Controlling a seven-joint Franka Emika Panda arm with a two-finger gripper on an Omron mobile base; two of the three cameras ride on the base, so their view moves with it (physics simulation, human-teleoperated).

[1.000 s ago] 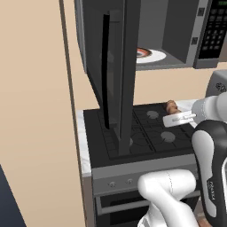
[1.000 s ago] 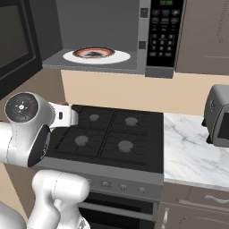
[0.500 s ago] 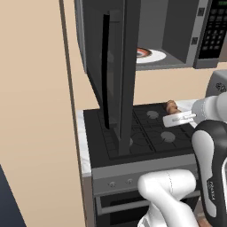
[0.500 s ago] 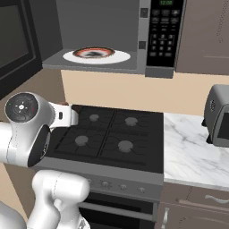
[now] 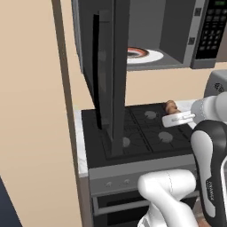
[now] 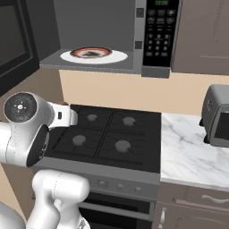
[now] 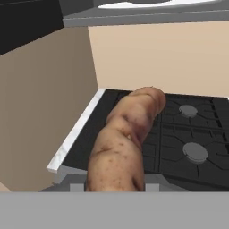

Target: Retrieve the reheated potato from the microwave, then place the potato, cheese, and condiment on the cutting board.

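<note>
Potato [image 7: 123, 143] in hand, over stove [image 6: 112, 138] left edge

potato [image 7: 124, 143]: rough, speckled brown skin | microwave [image 6: 134, 31]: matt dark grey | counter [image 6: 188, 152]: glossy veined marble

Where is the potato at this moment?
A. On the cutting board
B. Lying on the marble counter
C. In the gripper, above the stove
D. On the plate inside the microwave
C: the potato sits in the gripper over the black stove, while the plate in the open microwave holds no potato.
</note>
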